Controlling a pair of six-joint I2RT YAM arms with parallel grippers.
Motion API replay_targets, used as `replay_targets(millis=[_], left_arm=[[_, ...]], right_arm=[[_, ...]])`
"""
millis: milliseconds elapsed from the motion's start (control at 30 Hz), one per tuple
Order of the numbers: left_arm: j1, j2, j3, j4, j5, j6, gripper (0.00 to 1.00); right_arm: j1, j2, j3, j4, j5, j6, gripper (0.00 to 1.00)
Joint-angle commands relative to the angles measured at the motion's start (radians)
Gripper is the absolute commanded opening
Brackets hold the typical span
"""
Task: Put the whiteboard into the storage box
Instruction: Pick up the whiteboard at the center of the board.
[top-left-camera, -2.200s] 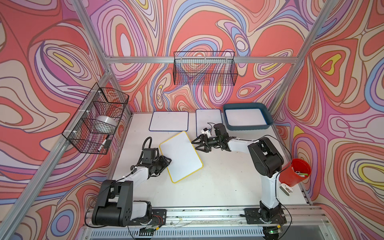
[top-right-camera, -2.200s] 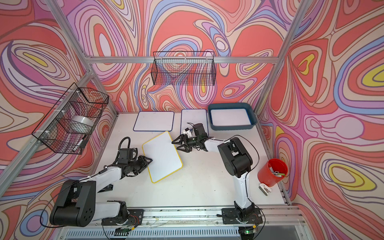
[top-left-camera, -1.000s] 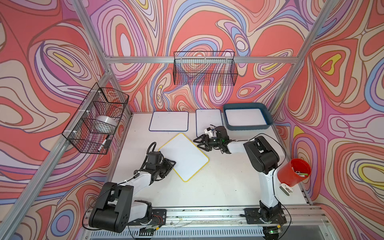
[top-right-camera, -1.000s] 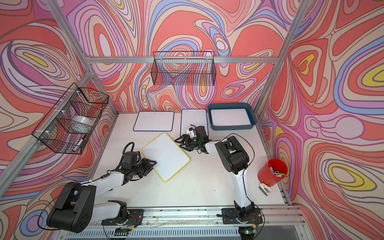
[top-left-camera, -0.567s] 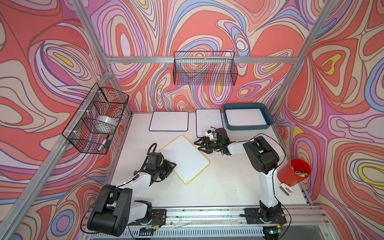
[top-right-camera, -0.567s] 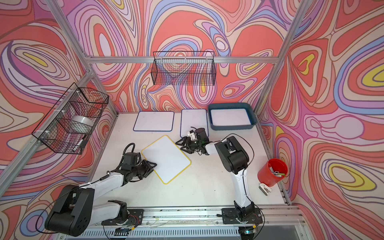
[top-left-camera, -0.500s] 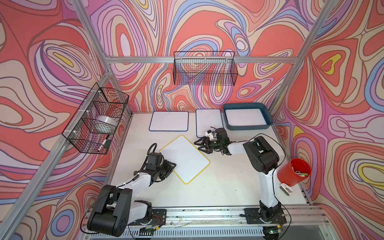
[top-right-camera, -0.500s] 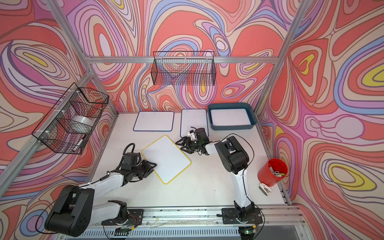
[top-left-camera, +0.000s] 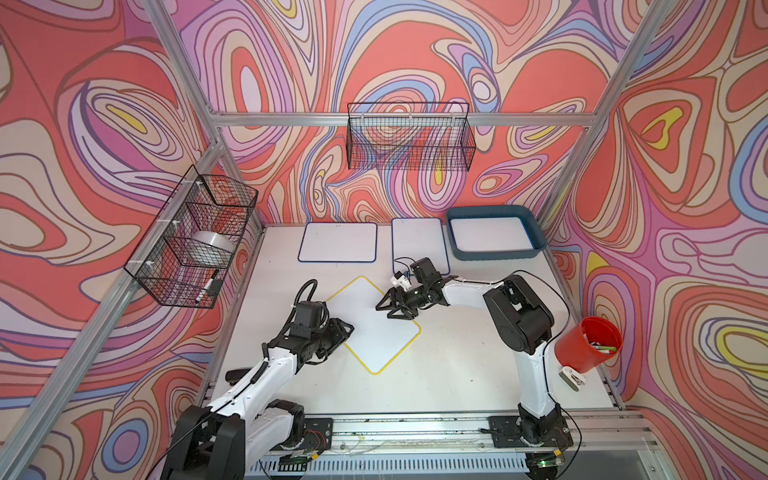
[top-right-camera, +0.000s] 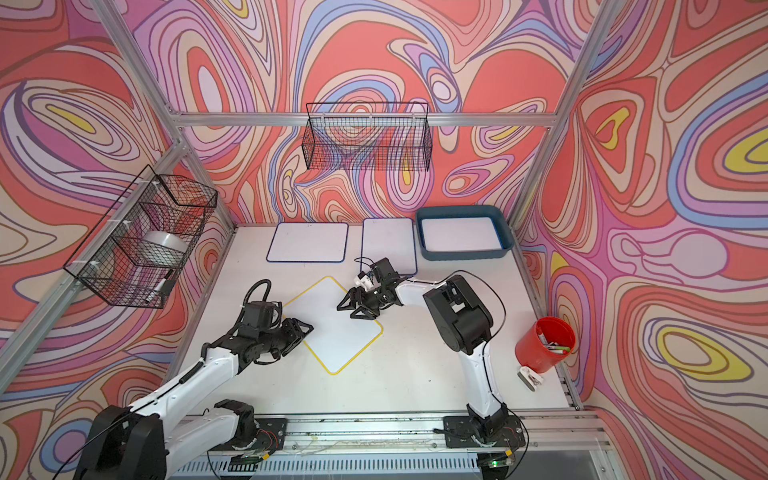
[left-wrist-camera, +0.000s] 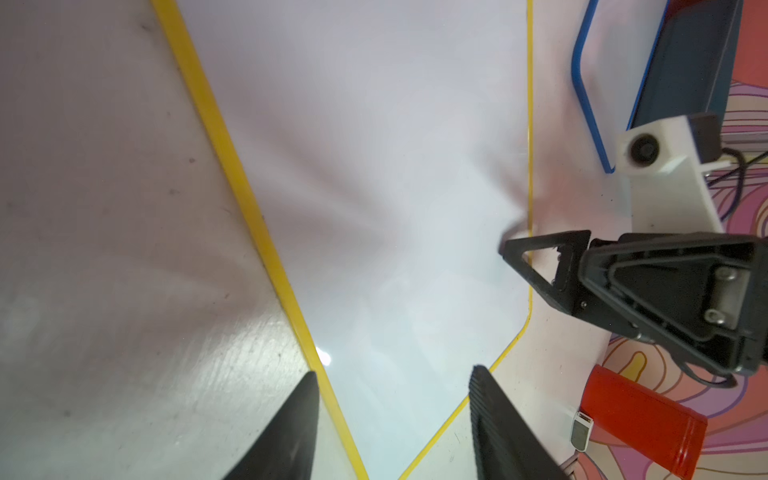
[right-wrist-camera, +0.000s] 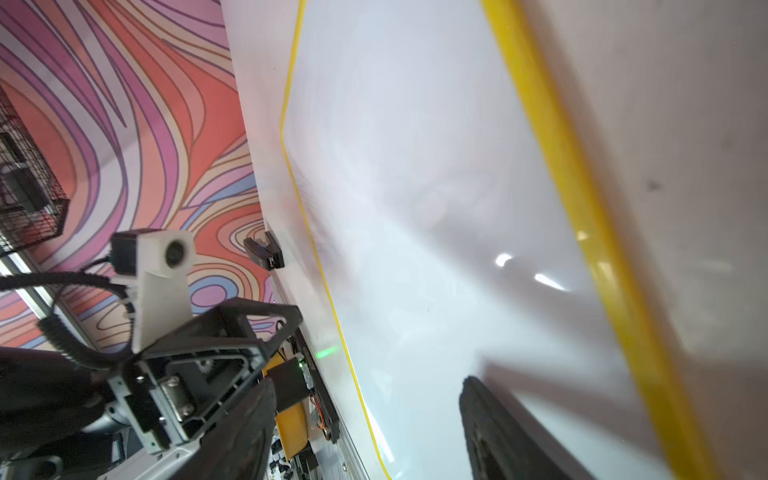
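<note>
A yellow-rimmed whiteboard (top-left-camera: 374, 332) (top-right-camera: 336, 332) lies flat mid-table, turned like a diamond. My left gripper (top-left-camera: 347, 332) (top-right-camera: 307, 330) (left-wrist-camera: 395, 374) is open, its fingers over the board's front-left edge without pinching it. Over the board's far right edge, my right gripper (top-left-camera: 384, 312) (top-right-camera: 347, 313) (right-wrist-camera: 369, 382) is open too, low above the white face (right-wrist-camera: 415, 166). The dark teal storage box (top-left-camera: 494, 254) (top-right-camera: 457, 254) stands at the back right corner, with a white surface inside it.
Two blue-rimmed whiteboards (top-left-camera: 337, 242) (top-left-camera: 419, 245) lie flat along the back, left of the box. A red cup (top-left-camera: 588, 349) with markers stands at the table's right edge. Wire baskets hang on the left wall (top-left-camera: 195, 237) and back wall (top-left-camera: 409, 141).
The yellow-rimmed board has turned into a diamond and slid slightly toward the front. My left gripper's jaws have widened at its front-left edge. The right gripper has stayed open at the far edge.
</note>
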Motion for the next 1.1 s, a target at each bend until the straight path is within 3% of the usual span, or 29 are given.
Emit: replay_targets(millis=[0,100,267,600,800,1067], left_arm=[[0.002,-0.015,0.066,-0.179,-0.118,0.087,0.6],[0.03,0.014,0.132,-0.199,-0.142,0.145,0.66],[0.15,0.174,0.25,-0.118,-0.024,0.216,0.65],[0.195,0.611,0.597,-0.092,0.024,0.335,0.62],[0.195,0.723,0.666,-0.105,-0.019,0.378,0.61],[0.194,0.773,0.657,-0.133,-0.012,0.415,0.61]], right_arm=[[-0.034,-0.051,0.011,-0.161,0.03,-0.117,0.72],[-0.033,-0.107,-0.031,-0.192,0.029,-0.146,0.72],[-0.033,-0.215,-0.166,-0.258,0.004,-0.199,0.72],[-0.021,-0.318,-0.333,-0.284,0.021,-0.207,0.73],[-0.022,-0.27,-0.377,-0.133,0.01,-0.112,0.72],[-0.028,-0.182,-0.3,-0.098,0.059,-0.117,0.72]])
